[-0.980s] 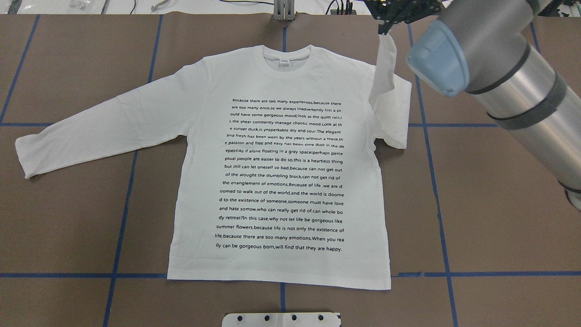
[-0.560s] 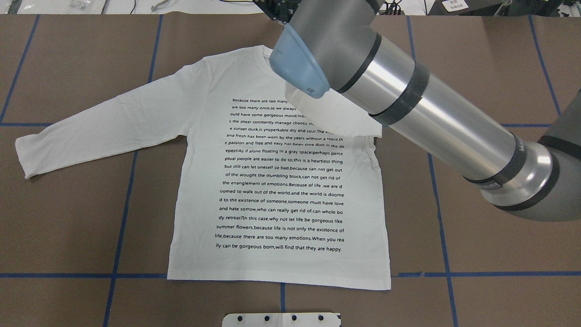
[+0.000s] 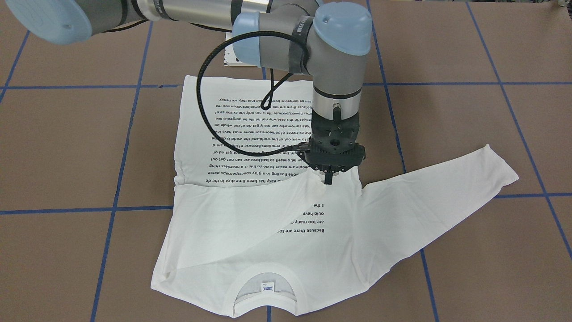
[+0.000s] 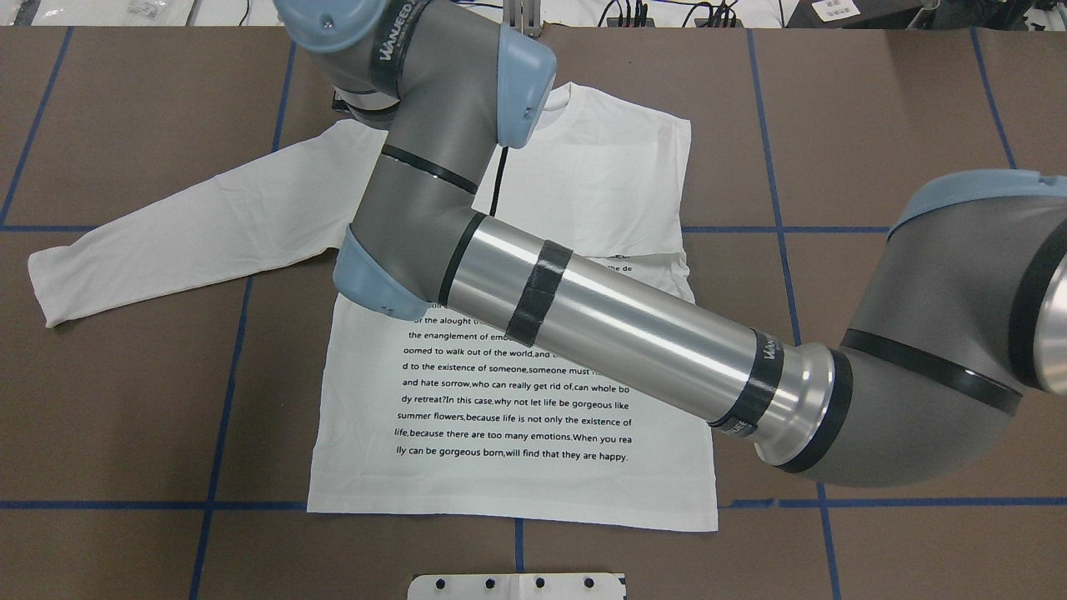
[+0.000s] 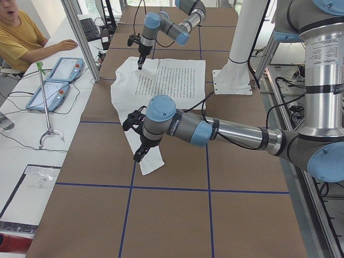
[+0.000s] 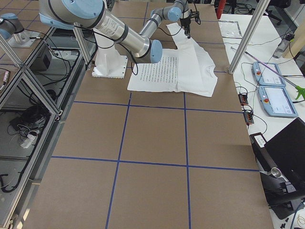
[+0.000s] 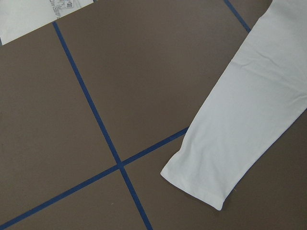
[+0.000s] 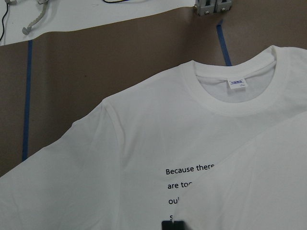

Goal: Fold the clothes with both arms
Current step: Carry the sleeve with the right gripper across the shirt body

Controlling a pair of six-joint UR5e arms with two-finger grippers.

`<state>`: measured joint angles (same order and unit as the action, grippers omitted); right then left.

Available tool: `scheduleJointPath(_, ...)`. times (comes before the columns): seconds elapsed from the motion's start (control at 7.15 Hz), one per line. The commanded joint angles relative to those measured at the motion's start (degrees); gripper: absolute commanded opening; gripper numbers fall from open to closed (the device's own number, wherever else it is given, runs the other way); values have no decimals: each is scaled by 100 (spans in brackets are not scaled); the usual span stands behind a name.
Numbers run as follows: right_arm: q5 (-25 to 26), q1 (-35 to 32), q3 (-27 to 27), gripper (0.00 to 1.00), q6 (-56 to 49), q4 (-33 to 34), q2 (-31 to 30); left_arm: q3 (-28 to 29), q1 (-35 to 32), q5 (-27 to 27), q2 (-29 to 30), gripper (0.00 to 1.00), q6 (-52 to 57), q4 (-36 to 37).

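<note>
Mid-frame, we are pinching a sleeve of the shirt (image 3: pixel 250 250) in the right tool (image 3: pixel 328 179), over the chest, to fold it inward; whether the left tool (image 5: pixel 138 153) is clenched, we cannot tell.

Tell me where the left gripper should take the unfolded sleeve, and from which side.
Take the sleeve at its cuff, coming straight down from above at the outer end, jaws across the hem. The sleeve lies flat, stretched away from the shirt, so the cuff is its free end, with bare table around it. The left gripper hangs close to that end.
</note>
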<state>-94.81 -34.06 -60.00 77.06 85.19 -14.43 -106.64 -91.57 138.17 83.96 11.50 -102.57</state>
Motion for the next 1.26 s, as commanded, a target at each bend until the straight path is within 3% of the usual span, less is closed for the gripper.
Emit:
scheduleJointPath(0.0, 304, 145, 818, 95, 404, -737, 342, 29, -10, 0, 6, 100, -25, 0)
scheduleJointPath(0.14, 383, 137, 1197, 99, 467, -758, 622, 29, -10, 0, 15, 100, -25, 0)
scheduleJointPath(0.42, 384, 110, 1236, 99, 503, -706, 730, 38, -2, -9, 94, 100, -43, 0)
scheduleJointPath(0.56, 341, -20, 1201, 100, 416, -219, 783, -6, -2, -18, 137, 100, -34, -26)
scheduleJointPath(0.7, 184, -274, 1175, 100, 337, -66, 740, 63, -2, -26, 381, 100, -43, -557)
scheduleJointPath(1.12, -1150, -1424, -359, 100, -1091, 198, -749, 152, 33, 17, 463, 100, -69, -861)
